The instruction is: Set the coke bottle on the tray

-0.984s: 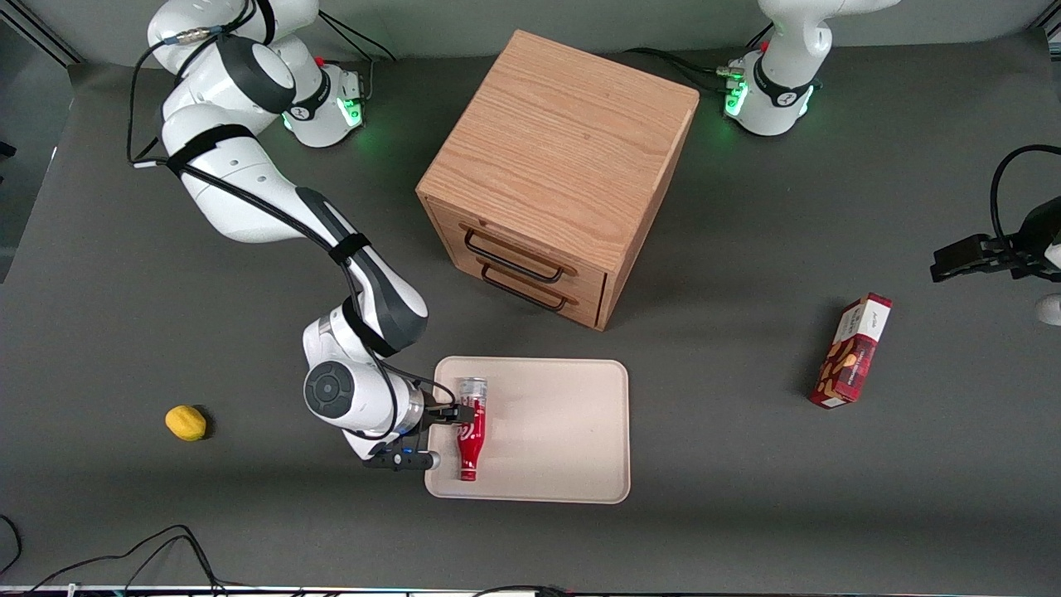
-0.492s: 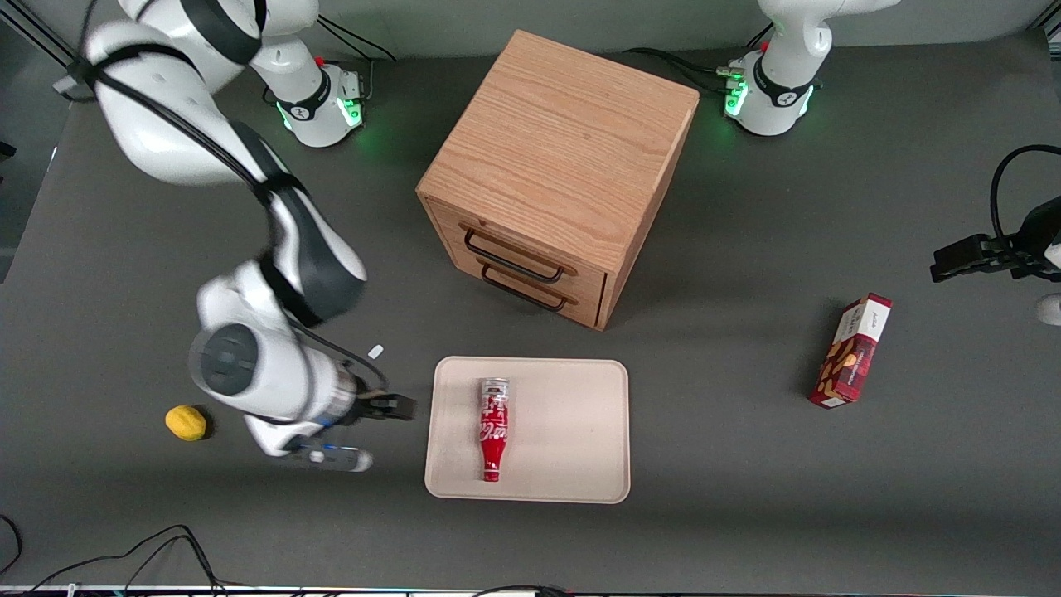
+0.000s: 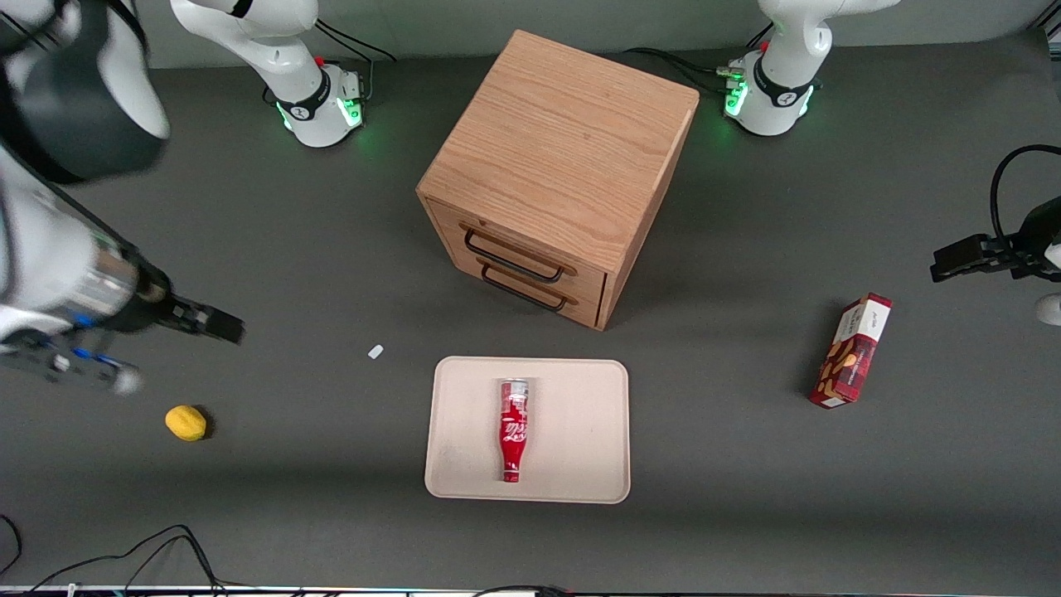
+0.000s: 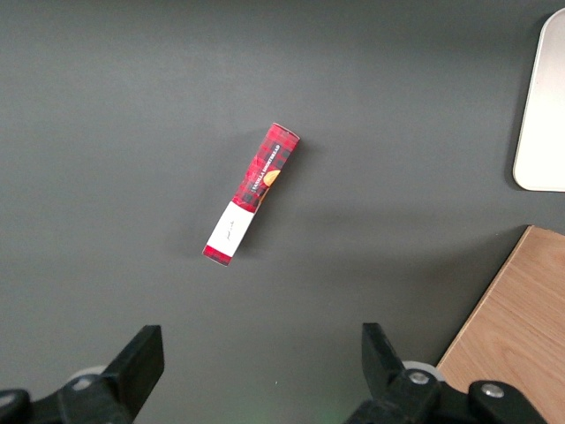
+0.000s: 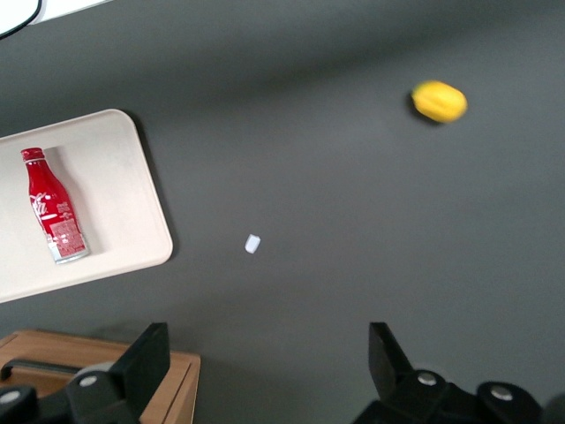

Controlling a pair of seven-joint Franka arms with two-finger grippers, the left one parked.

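Note:
The coke bottle [image 3: 514, 429] lies flat on the cream tray [image 3: 580, 431], its cap end nearer the front camera and its silvery base toward the wooden cabinet. Bottle [image 5: 53, 217] and tray [image 5: 115, 203] also show in the right wrist view. My gripper [image 3: 217, 322] is open and empty. It is raised well above the table toward the working arm's end, far from the tray. In the wrist view the gripper [image 5: 267, 353] spans bare table with nothing between its fingers.
A wooden two-drawer cabinet [image 3: 555, 170] stands just farther from the front camera than the tray. A yellow lemon [image 3: 186, 422] lies toward the working arm's end. A small white scrap [image 3: 375, 351] lies beside the tray. A red snack box [image 3: 852, 350] lies toward the parked arm's end.
My gripper let go of the bottle and drew back, rising toward the working arm's end. The bottle rolled toward the tray's middle and lies there.

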